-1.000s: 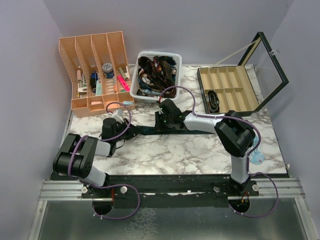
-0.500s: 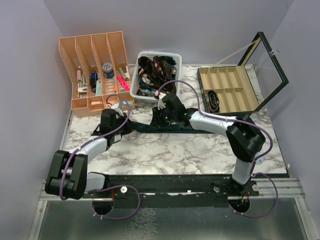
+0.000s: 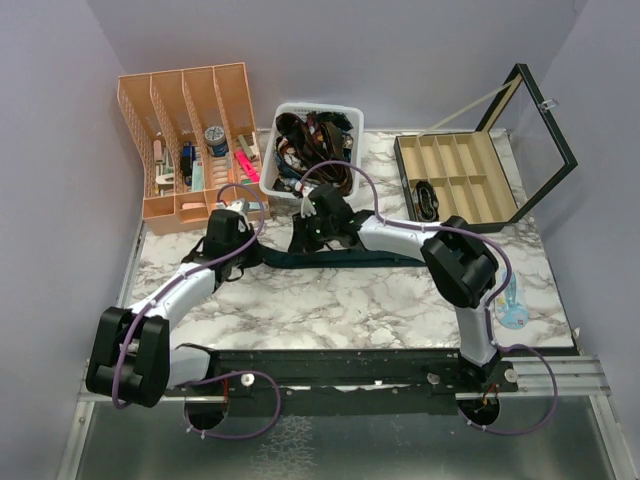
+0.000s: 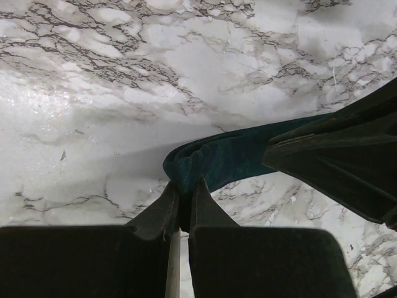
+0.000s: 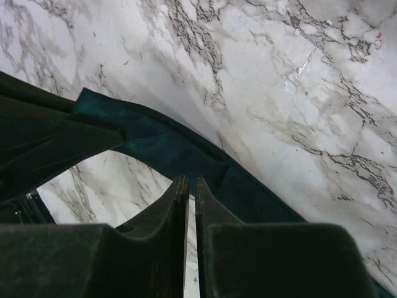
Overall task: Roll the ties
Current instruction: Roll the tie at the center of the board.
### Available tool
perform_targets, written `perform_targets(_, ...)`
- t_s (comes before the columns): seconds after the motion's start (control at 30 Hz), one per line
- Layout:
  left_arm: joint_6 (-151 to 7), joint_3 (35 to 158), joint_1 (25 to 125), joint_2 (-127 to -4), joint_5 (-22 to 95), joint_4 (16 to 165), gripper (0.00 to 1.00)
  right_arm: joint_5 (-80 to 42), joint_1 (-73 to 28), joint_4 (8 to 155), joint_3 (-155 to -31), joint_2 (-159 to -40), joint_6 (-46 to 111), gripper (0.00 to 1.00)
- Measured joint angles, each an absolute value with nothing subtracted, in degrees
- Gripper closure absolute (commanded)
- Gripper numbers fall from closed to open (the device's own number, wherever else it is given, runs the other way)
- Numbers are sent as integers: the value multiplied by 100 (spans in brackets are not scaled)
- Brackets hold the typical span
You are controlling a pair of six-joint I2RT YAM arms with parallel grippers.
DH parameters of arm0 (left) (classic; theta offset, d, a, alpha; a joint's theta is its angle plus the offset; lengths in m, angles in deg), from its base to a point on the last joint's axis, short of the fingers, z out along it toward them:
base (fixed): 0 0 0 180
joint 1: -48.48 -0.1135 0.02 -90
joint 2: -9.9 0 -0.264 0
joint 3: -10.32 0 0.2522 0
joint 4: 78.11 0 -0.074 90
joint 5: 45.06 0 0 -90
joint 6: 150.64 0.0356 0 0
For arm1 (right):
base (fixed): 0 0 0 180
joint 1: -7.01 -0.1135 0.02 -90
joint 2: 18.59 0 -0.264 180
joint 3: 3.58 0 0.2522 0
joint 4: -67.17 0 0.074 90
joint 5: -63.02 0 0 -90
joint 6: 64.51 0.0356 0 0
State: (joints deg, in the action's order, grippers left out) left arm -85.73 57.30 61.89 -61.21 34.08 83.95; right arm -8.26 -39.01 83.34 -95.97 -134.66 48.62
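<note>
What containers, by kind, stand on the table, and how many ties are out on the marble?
peach desk organizer: 1
white basket: 1
compartment box, lid open: 1
teal tie: 1
total: 4

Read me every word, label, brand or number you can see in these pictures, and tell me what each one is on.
No text can be read in any view.
Items in the orange organizer: any labels are too small to read.
Contents of the white basket: too small and tangled to read.
Small blue item: any print is blurred.
Teal tie: plain fabric, no label showing.
</note>
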Motion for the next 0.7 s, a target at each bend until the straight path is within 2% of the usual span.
perform_targets(0.1,-8496,5821,6267,-6110,3590,8198,100,-782,-3907,8350,-9667,-13647,4947,90)
perform_targets(0.7,-8212,6377,6925,-5907,4648,7337,100,-470,-4043,8260,-9798,-14150,5516,91)
